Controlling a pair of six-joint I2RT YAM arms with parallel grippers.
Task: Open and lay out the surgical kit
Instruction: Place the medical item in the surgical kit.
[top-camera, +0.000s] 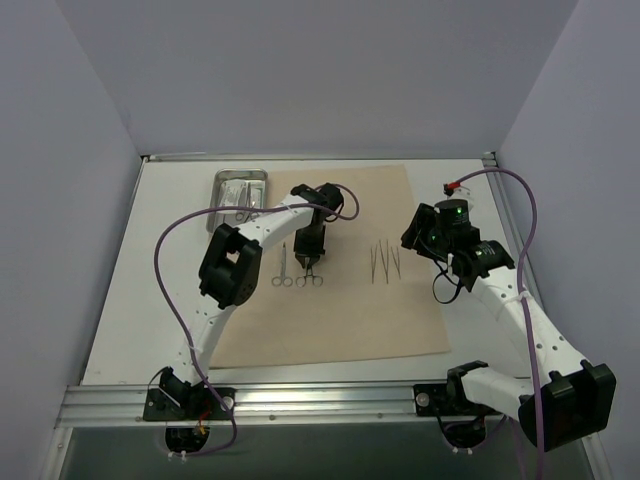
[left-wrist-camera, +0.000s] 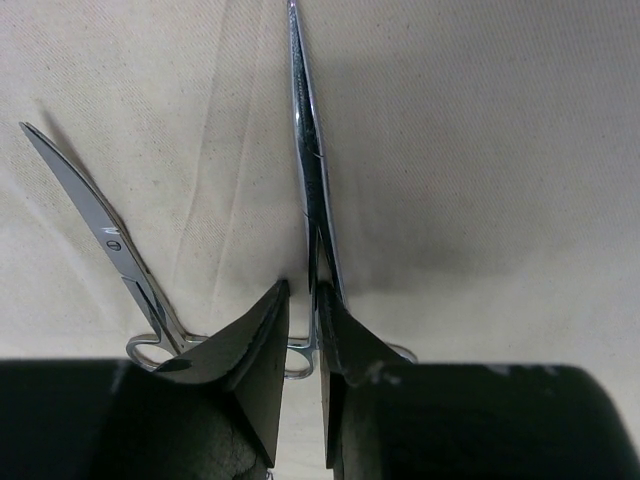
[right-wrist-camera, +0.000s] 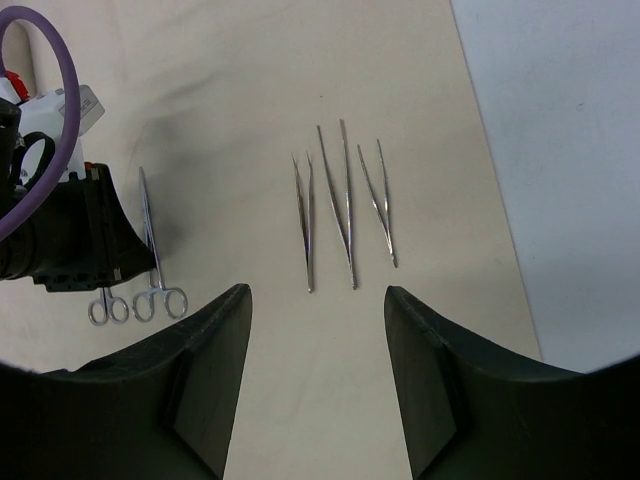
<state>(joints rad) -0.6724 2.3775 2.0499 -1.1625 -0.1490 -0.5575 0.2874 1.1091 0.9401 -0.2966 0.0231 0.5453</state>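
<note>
The beige cloth wrap (top-camera: 330, 320) lies spread flat as a large sheet. On it lie curved scissors (left-wrist-camera: 110, 240) and straight scissor-handled forceps (left-wrist-camera: 308, 170), side by side (top-camera: 285, 272). My left gripper (left-wrist-camera: 302, 290) is low over the forceps' handle end (top-camera: 309, 264). Its jaws stand a narrow gap apart, one shank runs between them, and they do not clamp it. Three thin tweezers (right-wrist-camera: 345, 205) lie in a row to the right (top-camera: 383, 262). My right gripper (right-wrist-camera: 318, 295) is open and empty above the cloth, short of the tweezers (top-camera: 418, 238).
The small steel tray (top-camera: 220, 180) sits at the cloth's far left corner with a few small items in it, too small to tell apart. Bare white table (top-camera: 120, 300) flanks the cloth. A metal rail (top-camera: 320, 398) runs along the near edge.
</note>
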